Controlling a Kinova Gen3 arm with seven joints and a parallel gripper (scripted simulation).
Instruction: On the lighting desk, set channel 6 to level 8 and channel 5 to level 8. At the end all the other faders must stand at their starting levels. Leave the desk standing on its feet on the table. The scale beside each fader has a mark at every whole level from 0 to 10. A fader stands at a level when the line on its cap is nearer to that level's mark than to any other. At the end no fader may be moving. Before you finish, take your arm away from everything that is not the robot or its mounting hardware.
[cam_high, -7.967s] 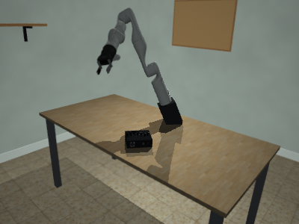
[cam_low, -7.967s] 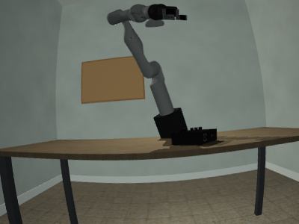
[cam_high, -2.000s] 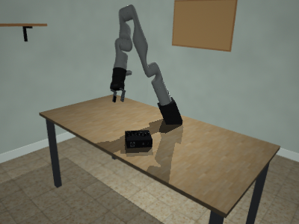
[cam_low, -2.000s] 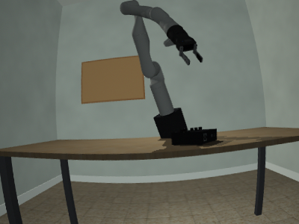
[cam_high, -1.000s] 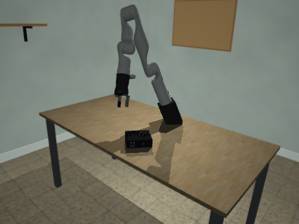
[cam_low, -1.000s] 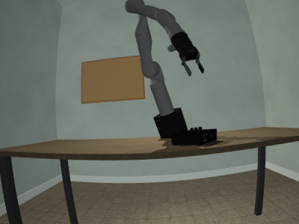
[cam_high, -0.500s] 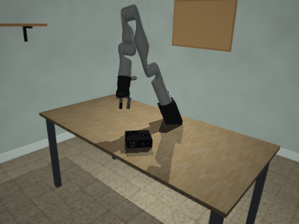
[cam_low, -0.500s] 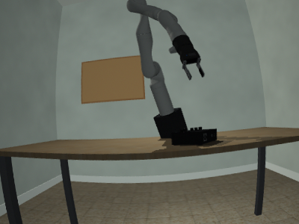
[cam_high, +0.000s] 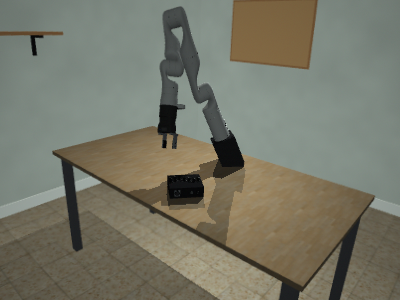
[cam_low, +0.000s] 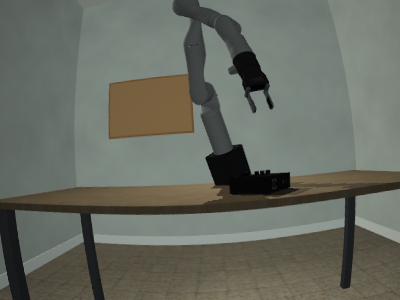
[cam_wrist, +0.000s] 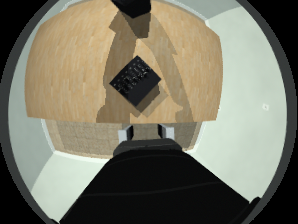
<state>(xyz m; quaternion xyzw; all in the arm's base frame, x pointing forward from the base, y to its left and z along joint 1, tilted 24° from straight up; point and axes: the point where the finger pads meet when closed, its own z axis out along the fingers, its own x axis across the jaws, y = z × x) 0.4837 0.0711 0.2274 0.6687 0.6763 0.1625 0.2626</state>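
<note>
The lighting desk (cam_high: 185, 188) is a small black box standing on the wooden table near its front edge. It also shows in the exterior view (cam_low: 260, 183) and in the wrist view (cam_wrist: 136, 83), where it lies turned like a diamond. Its fader caps are small bumps on top; their levels are too small to read. My gripper (cam_high: 169, 142) is open and empty, pointing down, high above the table and roughly over the front side of the desk. In the exterior view the gripper (cam_low: 261, 103) hangs far above the desk.
The arm's black base (cam_high: 227, 148) stands on the table behind the desk. A cork board (cam_high: 273, 31) hangs on the back wall and a small shelf (cam_high: 31, 35) on the left wall.
</note>
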